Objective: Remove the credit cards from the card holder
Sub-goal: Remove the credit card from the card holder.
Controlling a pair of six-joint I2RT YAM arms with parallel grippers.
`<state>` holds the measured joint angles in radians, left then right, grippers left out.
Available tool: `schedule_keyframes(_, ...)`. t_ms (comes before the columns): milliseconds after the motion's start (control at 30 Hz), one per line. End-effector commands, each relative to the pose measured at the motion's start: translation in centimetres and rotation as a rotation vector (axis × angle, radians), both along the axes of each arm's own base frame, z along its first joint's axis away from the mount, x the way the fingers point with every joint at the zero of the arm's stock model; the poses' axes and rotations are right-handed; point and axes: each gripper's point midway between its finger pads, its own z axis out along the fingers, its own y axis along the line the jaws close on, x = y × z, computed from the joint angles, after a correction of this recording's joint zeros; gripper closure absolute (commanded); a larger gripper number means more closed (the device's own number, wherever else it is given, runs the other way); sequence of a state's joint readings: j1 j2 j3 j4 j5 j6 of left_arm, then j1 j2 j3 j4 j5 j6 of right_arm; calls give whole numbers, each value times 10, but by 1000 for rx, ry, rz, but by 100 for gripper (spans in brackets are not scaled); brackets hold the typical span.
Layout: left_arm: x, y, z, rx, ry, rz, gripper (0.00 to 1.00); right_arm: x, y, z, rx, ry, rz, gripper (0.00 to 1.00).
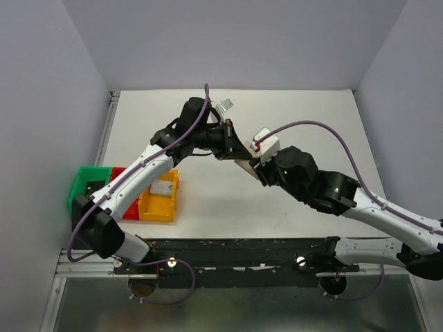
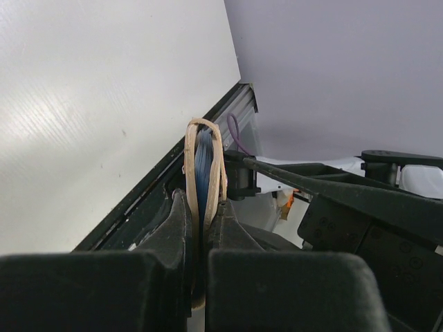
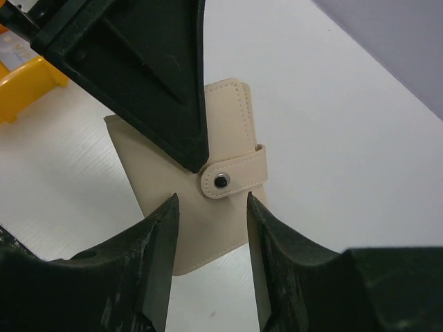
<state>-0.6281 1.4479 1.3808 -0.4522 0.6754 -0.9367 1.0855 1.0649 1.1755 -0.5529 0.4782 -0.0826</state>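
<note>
The card holder (image 1: 242, 164) is held up above the table, folded closed, with its tan outside facing the right wrist camera. My left gripper (image 2: 202, 200) is shut on it, and its edge (image 2: 204, 155) shows tan covers with blue-grey lining between them. My right gripper (image 3: 211, 204) is open, one finger on either side of the holder's lower corner (image 3: 208, 235), just below the snapped tab (image 3: 235, 173). The left gripper's finger (image 3: 152, 76) covers part of the holder. The credit cards are hidden inside the closed holder.
Yellow (image 1: 160, 197), red (image 1: 123, 200) and green (image 1: 86, 183) bins stand in a row at the table's left near edge. The yellow bin (image 3: 24, 83) also shows in the right wrist view. A metal rail (image 2: 173, 162) runs along the table edge.
</note>
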Motion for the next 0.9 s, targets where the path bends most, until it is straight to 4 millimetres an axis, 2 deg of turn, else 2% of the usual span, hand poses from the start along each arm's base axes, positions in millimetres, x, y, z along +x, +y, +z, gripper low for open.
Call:
schedule_keyframes(0, -6, -1, 13, -47, 7, -18, 100, 3, 9, 3, 11, -2, 0, 50)
schedule_keyframes(400, -14, 2, 15, -60, -5, -50, 100, 18, 0, 2, -39, -39, -101, 60)
schedule_keyframes(867, -20, 3, 21, -88, -22, -71, 100, 24, -4, -6, -96, -48, -142, 63)
